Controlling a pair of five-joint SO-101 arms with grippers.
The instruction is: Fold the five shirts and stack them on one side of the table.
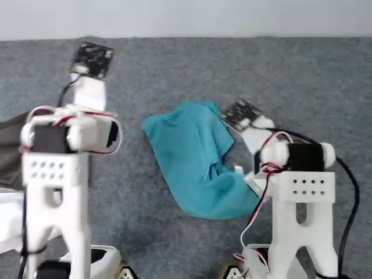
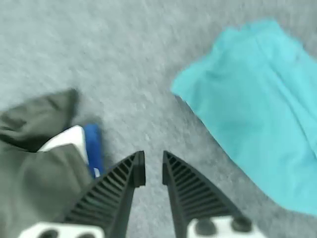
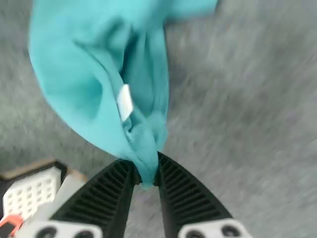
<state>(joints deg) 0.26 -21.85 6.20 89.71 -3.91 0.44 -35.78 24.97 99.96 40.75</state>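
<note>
**Teal shirt pinched by the right gripper; left gripper free**

The teal shirt (image 1: 195, 163) lies rumpled near the middle of the grey bench (image 1: 174, 70), between the two arms and closer to the right arm. In the high view it runs on a slant from a broad far end to a rounded near end beside the right arm's base. Folds gather along its side nearest that arm, where a small white label (image 1: 238, 170) shows.

In the right wrist view the shirt (image 3: 99, 74) narrows to a bunched ridge of cloth that runs down into the right gripper (image 3: 146, 173). The jaws are clamped on that ridge, with teal fabric pressed between the ribbed black fingers (image 3: 183, 193). The label (image 3: 125, 101) sits just above the pinch, and the rest of the cloth spreads away from it over the bench.

The left gripper (image 2: 153, 171) hangs above bare bench, its jaws a little apart with nothing between them. The shirt (image 2: 257, 99) lies to one side of it, well clear.

On the other side, near the gripper, sits a heap of other clothes: a dark grey garment (image 2: 34, 168), a white one (image 2: 64, 139) and a blue edge (image 2: 92, 144). The high view shows this heap (image 1: 9, 145) at the bench's left edge, beside the left arm.
</note>
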